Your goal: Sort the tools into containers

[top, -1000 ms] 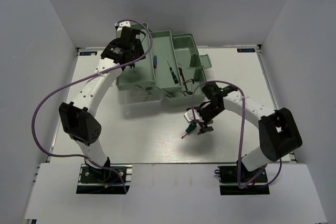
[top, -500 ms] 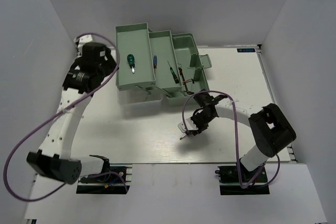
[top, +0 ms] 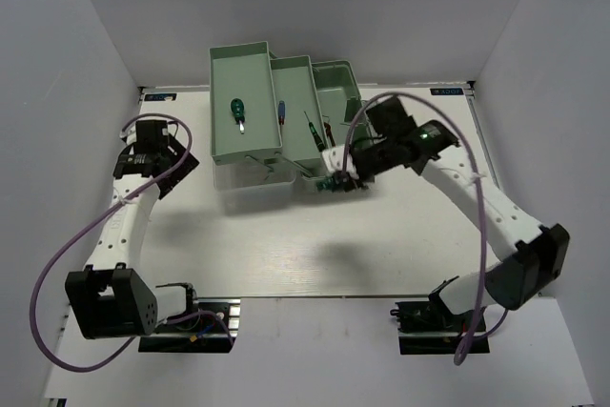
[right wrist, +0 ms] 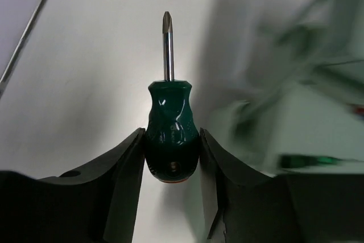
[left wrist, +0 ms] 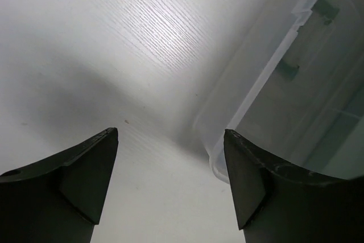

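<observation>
The jaws of the right gripper [top: 341, 178] are clenched on a stubby green-handled screwdriver [right wrist: 169, 115], held at the toolbox trays' [top: 255, 140] near edge. The left gripper's [left wrist: 169, 140] jaws are released. The green twin [top: 235, 110] and the blue screwdriver [top: 282, 111] are already binned, so only this drop seems left.

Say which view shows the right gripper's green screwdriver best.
Right wrist: the green screwdriver sits large, handle clamped in the right gripper, tip clear. Top external shows it tiny; left wrist does not show it.
</observation>
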